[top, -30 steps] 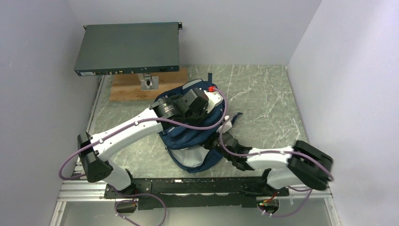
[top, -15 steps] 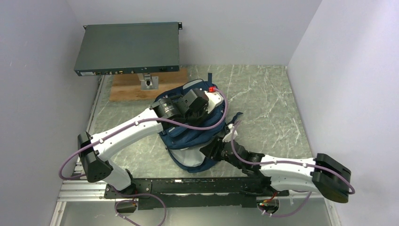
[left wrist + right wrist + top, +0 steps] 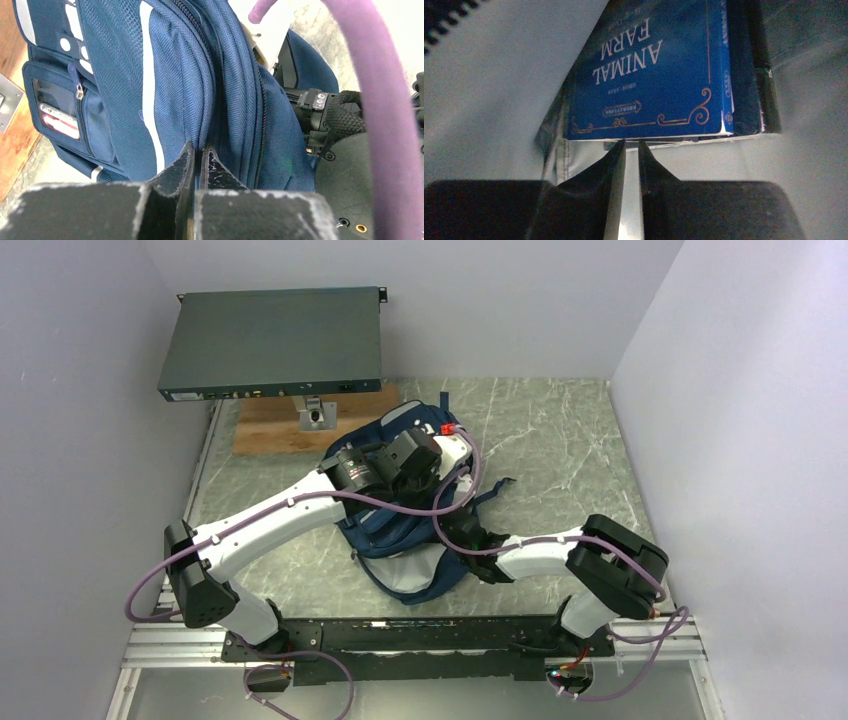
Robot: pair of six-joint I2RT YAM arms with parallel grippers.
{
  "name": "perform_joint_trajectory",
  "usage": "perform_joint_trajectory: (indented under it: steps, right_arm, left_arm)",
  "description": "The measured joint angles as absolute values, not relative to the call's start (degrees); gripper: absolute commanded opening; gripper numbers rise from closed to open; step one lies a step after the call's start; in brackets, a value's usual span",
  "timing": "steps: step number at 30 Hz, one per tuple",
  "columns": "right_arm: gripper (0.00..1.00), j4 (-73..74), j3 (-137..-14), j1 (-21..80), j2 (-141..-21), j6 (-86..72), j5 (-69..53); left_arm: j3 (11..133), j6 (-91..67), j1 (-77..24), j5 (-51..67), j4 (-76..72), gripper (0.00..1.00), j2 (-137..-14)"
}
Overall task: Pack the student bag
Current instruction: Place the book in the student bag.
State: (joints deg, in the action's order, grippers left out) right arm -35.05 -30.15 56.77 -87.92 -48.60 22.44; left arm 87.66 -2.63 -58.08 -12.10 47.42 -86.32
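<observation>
The navy-blue student bag lies mid-table, its pale base toward me. My left gripper sits over the bag's upper right edge. In the left wrist view it is shut on a fold of the bag's fabric beside the zip. My right gripper reaches into the bag's right side, its tips hidden from above. In the right wrist view it is inside, jaws closed to a thin slit with nothing seen between them, tips at the lower edge of a blue book titled Animal Farm, against pale lining.
A dark flat rack unit stands on a metal bracket on a wooden board at the back left. White walls close in the left, back and right. The metal rail with both arm bases runs along the near edge.
My right arm swung out to the right, then folded back in, and its gripper moved from the bag's right edge into the opening. The left gripper kept its hold on the fabric.
</observation>
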Motion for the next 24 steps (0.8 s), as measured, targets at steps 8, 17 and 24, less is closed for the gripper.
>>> perform_joint_trajectory:
  steps: [8, 17, 24]
  right_arm:
    - [0.46, -22.59, -27.29, 57.34, -77.34, -52.53, 15.31]
    - [0.51, 16.58, -24.73, 59.44, -43.2, -53.95, 7.68]
    - [0.56, 34.48, -27.11, 56.16, -30.63, -53.54, 14.5]
  left_arm:
    - [85.52, -2.81, -58.06, -12.1, 45.6, 0.0, -85.78]
    - [83.13, -4.32, -58.11, -8.64, 41.21, 0.0, -85.65]
    - [82.39, -6.81, -58.81, -4.27, 37.32, 0.0, -85.65]
